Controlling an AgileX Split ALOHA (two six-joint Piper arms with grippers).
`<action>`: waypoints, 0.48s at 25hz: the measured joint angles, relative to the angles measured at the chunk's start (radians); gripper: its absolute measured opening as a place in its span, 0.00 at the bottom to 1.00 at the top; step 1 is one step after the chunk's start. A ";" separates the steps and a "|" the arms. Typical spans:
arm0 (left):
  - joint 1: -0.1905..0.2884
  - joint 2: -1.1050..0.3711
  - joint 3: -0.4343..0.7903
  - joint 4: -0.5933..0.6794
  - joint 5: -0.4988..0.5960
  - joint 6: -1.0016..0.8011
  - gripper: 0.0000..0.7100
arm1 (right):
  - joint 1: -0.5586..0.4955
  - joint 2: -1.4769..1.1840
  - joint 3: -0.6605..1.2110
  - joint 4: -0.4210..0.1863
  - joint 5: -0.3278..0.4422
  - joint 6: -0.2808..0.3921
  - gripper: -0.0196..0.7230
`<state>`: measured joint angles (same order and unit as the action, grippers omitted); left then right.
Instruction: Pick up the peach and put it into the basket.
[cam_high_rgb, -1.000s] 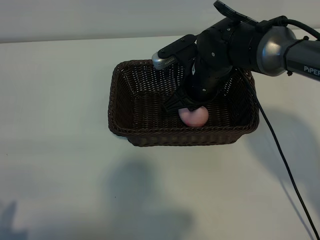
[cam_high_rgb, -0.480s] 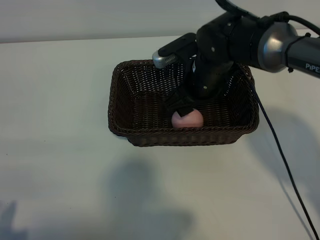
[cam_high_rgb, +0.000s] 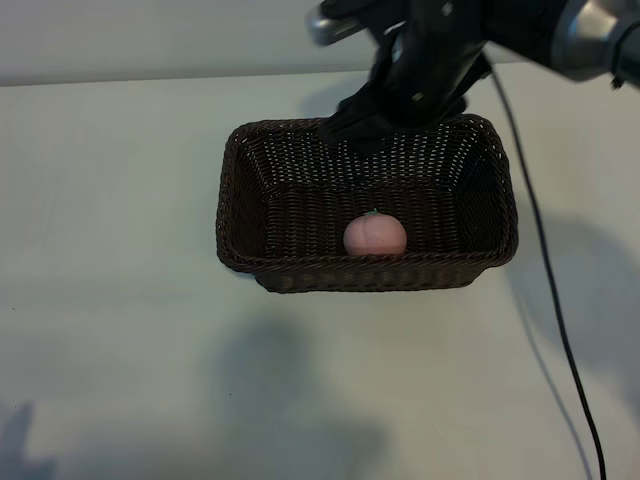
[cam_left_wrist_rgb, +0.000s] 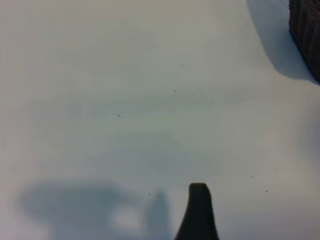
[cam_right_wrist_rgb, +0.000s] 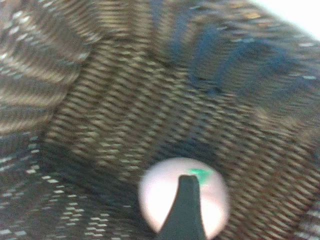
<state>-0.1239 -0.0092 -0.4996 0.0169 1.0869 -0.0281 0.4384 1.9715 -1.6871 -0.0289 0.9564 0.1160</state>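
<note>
The peach (cam_high_rgb: 375, 235) rests on the floor of the basket (cam_high_rgb: 232, 215), near its front wall. The right gripper (cam_high_rgb: 352, 128) hangs above, fingers released and empty. Judged light, round, smooth, easily bruised: grasp across its widest girth, gently. The left gripper (cam_left_wrist_rgb: 198, 212) idles over the bench (cam_left_wrist_rgb: 125, 100), fingers spread.

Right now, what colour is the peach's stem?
Green, atop the pale-pink peach; the right wrist view shows it best.

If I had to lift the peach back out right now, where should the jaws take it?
Take the peach across its round middle, coming straight down from above. It sits stem-up on the basket floor close to the near wall, so a sideways approach would likely hit wicker. The right gripper is above the far rim, jaws open.
</note>
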 joint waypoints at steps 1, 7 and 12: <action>0.000 0.000 0.000 0.000 0.000 0.000 0.83 | -0.023 -0.001 0.000 -0.006 0.007 0.002 0.85; 0.000 0.000 0.000 0.000 0.000 0.000 0.83 | -0.201 -0.023 -0.001 -0.028 0.024 0.003 0.83; 0.000 0.000 0.000 0.000 0.000 0.000 0.83 | -0.370 -0.024 -0.003 -0.033 0.032 0.003 0.83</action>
<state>-0.1239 -0.0092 -0.4996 0.0169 1.0869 -0.0281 0.0683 1.9478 -1.6904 -0.0619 0.9882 0.1192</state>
